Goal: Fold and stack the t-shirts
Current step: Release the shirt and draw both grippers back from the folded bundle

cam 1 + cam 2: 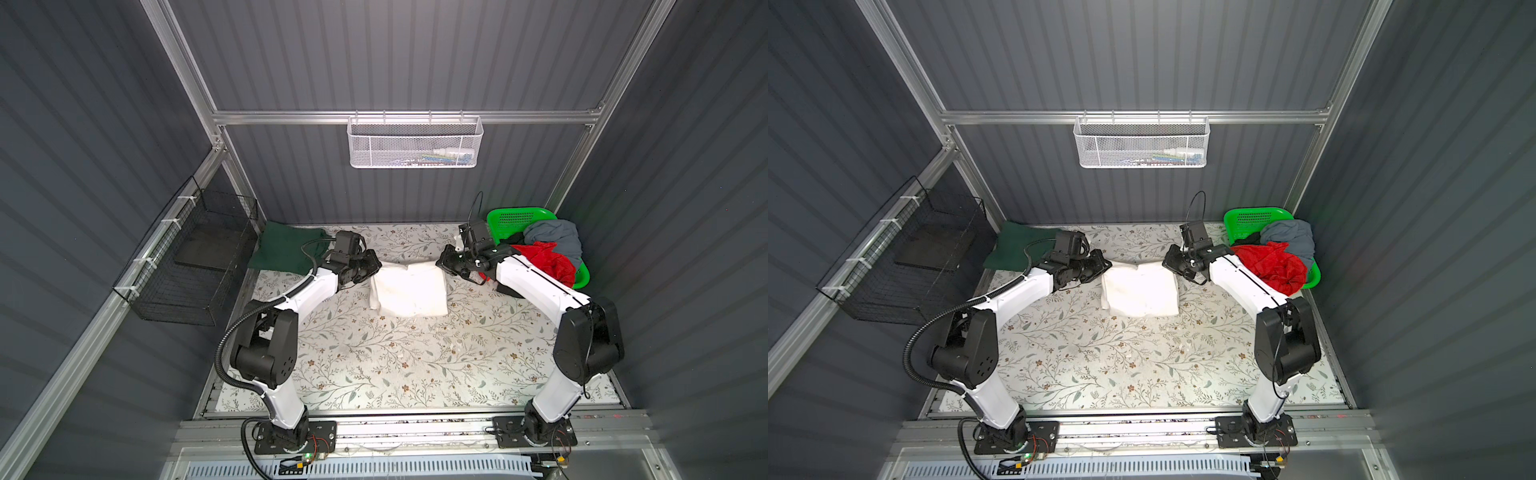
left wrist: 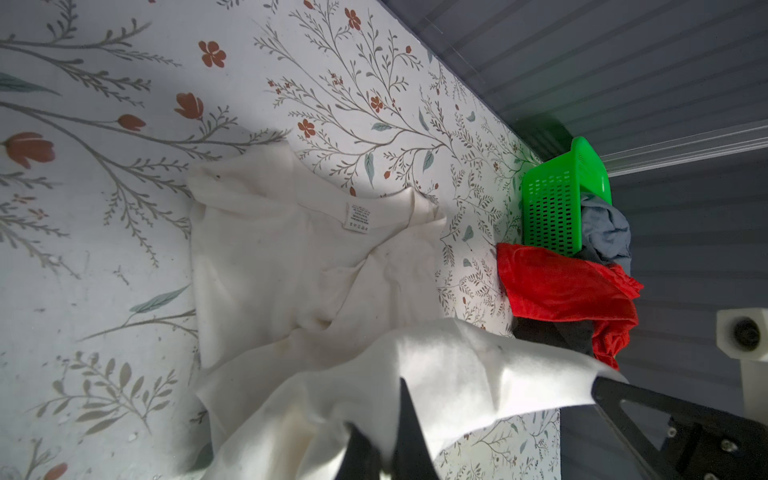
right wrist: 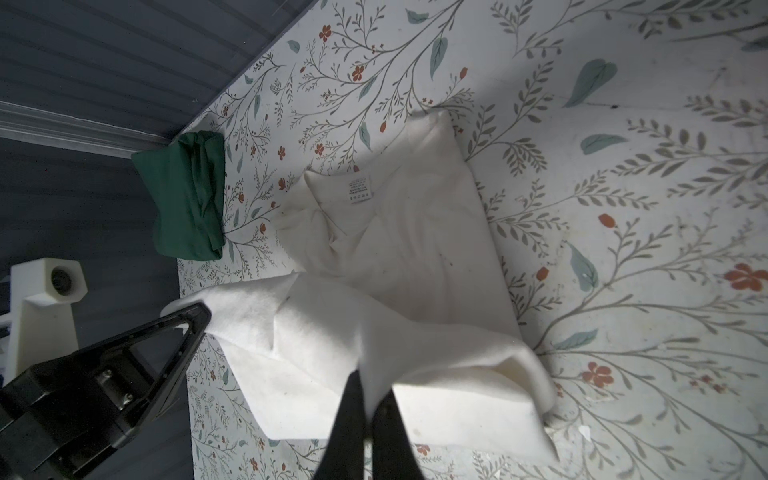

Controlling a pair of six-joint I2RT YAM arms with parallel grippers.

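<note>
I am pinching tight the bottom edge of the off-white shirt (image 1: 409,291), left fingers (image 1: 374,266) at 9 o'clock, right fingers (image 1: 441,261) at 3 o'clock, and the rest is lying on the bench (image 1: 374,365) toward 12 o'clock, where I should be folding it.

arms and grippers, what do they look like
White shells and black joints on left arm and right arm. A black corrugated hose runs along the left, a thin black cable loops at the right wrist. Black left gripper and right gripper, slim tapered jaws.
</note>
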